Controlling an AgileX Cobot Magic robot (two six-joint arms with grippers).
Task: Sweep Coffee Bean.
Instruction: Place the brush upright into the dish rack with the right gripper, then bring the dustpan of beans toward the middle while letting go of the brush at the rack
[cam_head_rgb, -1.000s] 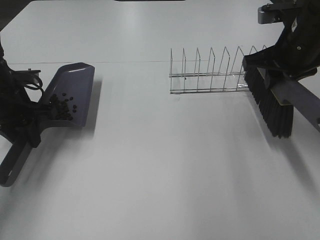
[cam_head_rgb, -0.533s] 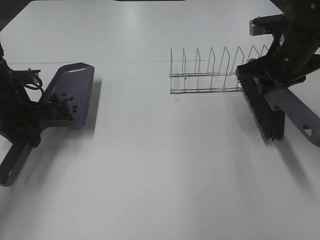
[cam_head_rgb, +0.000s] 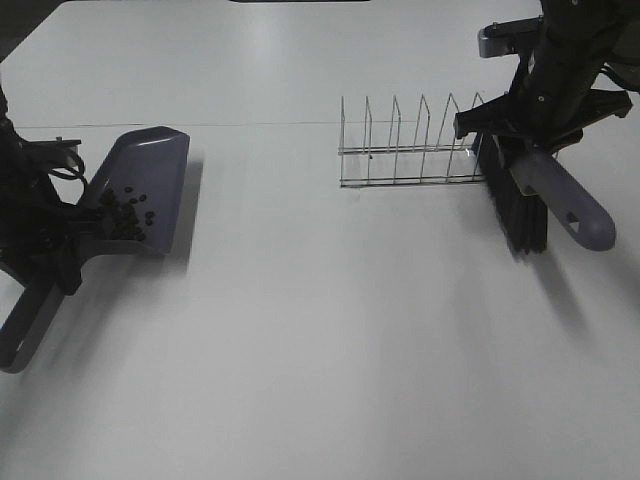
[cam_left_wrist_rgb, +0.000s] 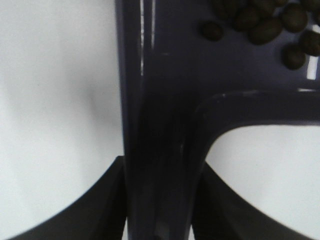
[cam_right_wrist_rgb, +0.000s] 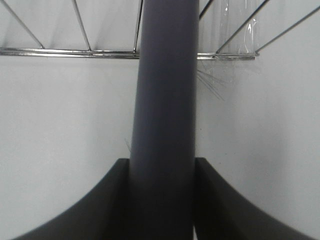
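My bench: plain white tabletop (cam_head_rgb: 330, 370), evenly lit.
Thin seam (cam_head_rgb: 260, 124) runs across the far half, soft glare beyond it. Dark area (cam_head_rgb: 15, 30) past the far left corner.

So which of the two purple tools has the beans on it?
The dustpan, in the left hand: dark coffee beans sit in its tray. The brush, beside the wire rack, shows none.

I looked all over and could not read any words, numbers or signs. There were none on the dustpan (cam_head_rgb: 150, 170), the brush (cam_head_rgb: 575, 205) or the wire rack (cam_head_rgb: 400, 151).
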